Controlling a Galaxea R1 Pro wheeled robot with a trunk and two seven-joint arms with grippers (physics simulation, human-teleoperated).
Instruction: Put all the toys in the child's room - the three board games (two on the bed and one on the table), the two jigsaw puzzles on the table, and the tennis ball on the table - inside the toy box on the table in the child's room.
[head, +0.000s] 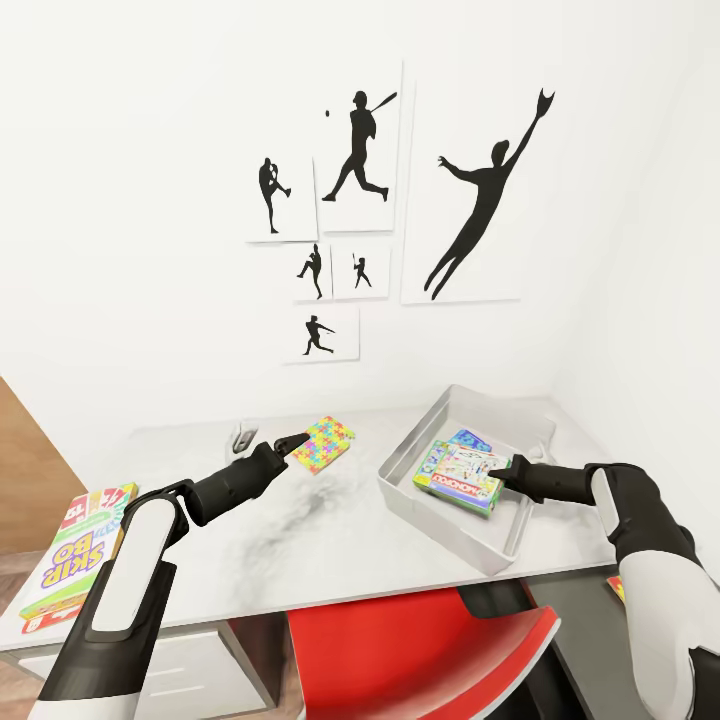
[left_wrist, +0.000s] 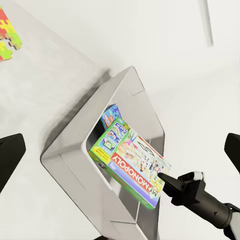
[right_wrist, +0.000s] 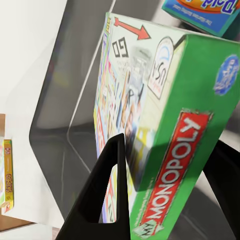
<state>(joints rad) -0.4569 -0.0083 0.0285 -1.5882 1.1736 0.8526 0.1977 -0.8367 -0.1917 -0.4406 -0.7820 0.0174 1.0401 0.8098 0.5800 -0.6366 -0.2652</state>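
- Grey, marbled table top (head: 330, 520) runs across my head view, with a white wall and black baseball silhouettes (head: 365, 150) above it.
- On the table's right side sits the toy box (head: 420, 445), an open grey tray; the left wrist view shows its walls (left_wrist: 70, 165) as well.
- Inside it lies the green Monopoly box (head: 462, 480), tilted, and a blue game box (head: 470, 438) sits just behind it, touching or nearly so. Both show in the left wrist view too, the Monopoly box (left_wrist: 132, 162) in front of the blue one (left_wrist: 111, 115).
- My right gripper (head: 500, 470) reaches into the toy box at the right-hand edge of the Monopoly box. In the right wrist view its fingers (right_wrist: 107, 190) stand on either side of the box's green edge (right_wrist: 175, 150), with the jaws spread wider than that edge; I cannot tell whether the pads press on it.
- My left gripper (head: 292, 440) hovers over the table beside the jigsaw puzzle (head: 324, 443), a flat multicoloured piece lying near the wall. Its fingers (left_wrist: 10, 155) sit at the far edges of the left wrist view, wide apart and holding nothing.
- At the table's left end lies a Skip-Bo box (head: 75, 555), flat on the surface, partly behind my left arm.
- Below the table edge I see a red chair (head: 400, 650).
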